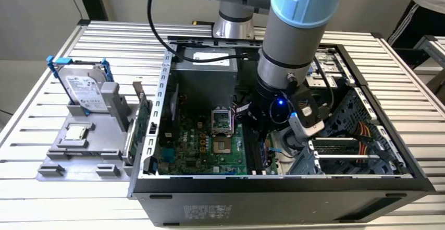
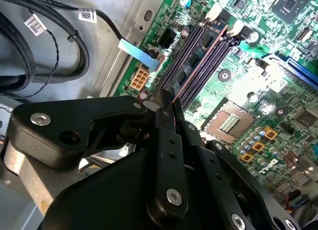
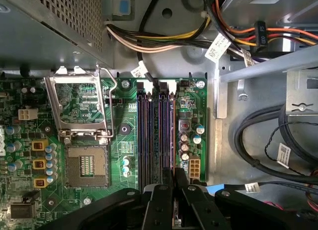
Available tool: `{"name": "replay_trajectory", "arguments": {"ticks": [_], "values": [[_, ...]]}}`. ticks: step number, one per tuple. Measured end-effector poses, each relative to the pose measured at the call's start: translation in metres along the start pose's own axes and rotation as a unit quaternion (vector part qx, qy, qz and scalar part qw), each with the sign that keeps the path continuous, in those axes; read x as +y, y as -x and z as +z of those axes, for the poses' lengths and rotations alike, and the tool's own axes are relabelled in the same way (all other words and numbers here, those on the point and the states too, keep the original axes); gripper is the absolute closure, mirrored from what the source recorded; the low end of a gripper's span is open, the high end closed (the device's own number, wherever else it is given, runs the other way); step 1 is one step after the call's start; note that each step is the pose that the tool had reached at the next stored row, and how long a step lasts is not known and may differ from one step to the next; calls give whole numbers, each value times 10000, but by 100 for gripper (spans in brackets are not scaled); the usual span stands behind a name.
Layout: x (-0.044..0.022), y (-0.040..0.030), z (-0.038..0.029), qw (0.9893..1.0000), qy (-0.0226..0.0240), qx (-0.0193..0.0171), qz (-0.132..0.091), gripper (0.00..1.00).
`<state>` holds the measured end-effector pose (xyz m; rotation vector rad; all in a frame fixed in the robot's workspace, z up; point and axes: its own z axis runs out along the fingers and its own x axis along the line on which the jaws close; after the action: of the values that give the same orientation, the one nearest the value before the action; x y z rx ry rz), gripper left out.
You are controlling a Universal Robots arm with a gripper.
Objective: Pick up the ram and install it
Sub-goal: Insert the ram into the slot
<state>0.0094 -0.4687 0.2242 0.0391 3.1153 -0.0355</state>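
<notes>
A slatted metal counter [image 1: 83, 188] carried an open computer case [image 1: 278, 198]. The ram [image 2: 196, 66] was seen edge-on in a slot among the memory slots [image 3: 155, 135] of the green motherboard [image 3: 124, 115], right of the open processor socket [image 3: 84, 135]. It was grasped near its middle by the gripper [image 2: 169, 103], clenched on it. At the exterior view's left, a hard drive [image 1: 83, 86] stood in a grey holder [image 1: 83, 152].
</notes>
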Motion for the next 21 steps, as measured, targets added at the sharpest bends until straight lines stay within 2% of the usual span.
{"name": "replay_trajectory", "arguments": {"ticks": [16,21], "values": [[39,21,57,10000,-4,1,4,100],[42,56,65,10000,1,0,14,100]]}}
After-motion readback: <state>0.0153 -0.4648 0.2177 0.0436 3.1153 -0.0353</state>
